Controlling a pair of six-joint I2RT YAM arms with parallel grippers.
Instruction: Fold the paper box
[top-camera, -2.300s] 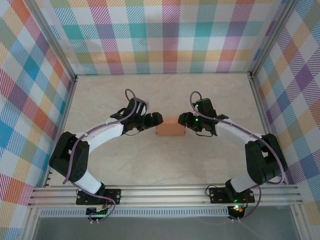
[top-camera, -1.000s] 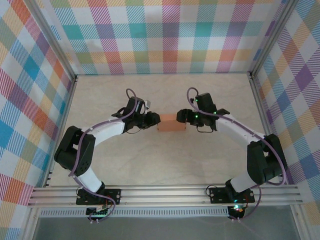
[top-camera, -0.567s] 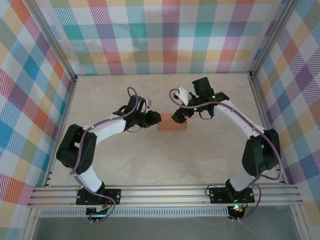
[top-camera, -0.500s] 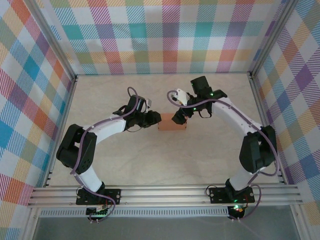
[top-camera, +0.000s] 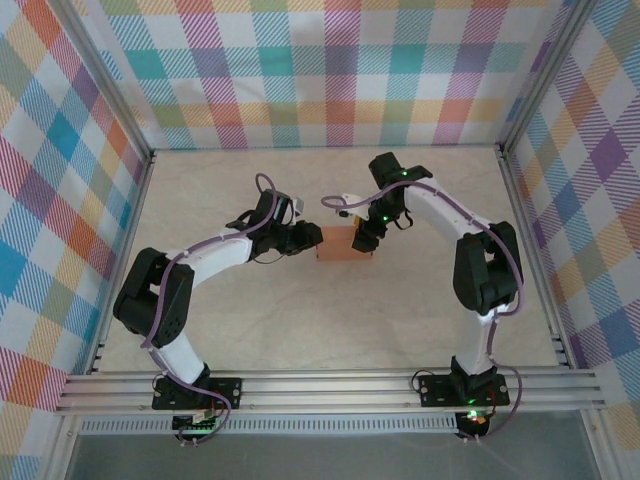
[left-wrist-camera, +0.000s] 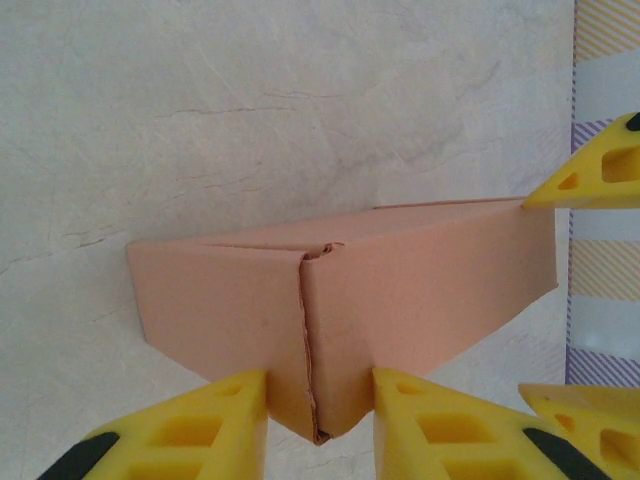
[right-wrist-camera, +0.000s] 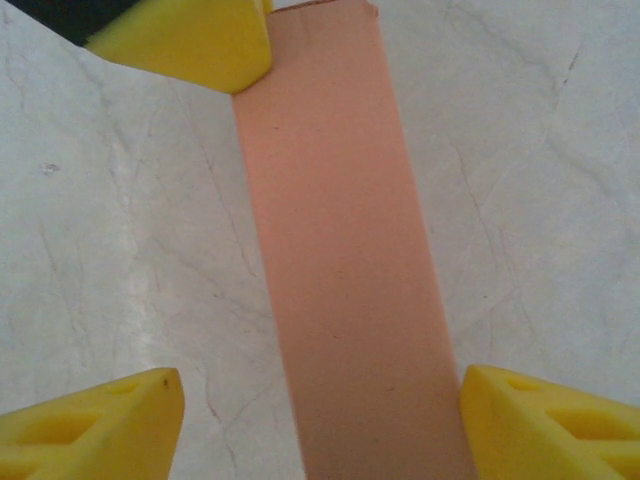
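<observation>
The paper box (top-camera: 338, 246) is a small salmon-orange closed box lying on the pale table. My left gripper (top-camera: 312, 238) is shut on its left end; in the left wrist view the yellow fingers (left-wrist-camera: 205, 425) pinch the corner of the box (left-wrist-camera: 400, 290) beside a seam. My right gripper (top-camera: 362, 236) hangs over the box's right end, pointing down and open. In the right wrist view it (right-wrist-camera: 322, 390) straddles the long face of the box (right-wrist-camera: 340, 250), the right finger (right-wrist-camera: 545, 420) at the box's edge, the left finger well apart from it.
Plaid walls with aluminium frame posts (top-camera: 135, 135) enclose the table on three sides. Bare marbled tabletop (top-camera: 330, 320) lies all round the box. The arm bases sit on the rail (top-camera: 320, 390) at the near edge.
My right arm has lifted off the box's right end and swung round above it, pointing down with its jaws spread across the box. The left gripper closed on the box's left end, and the box moved slightly toward the back.
</observation>
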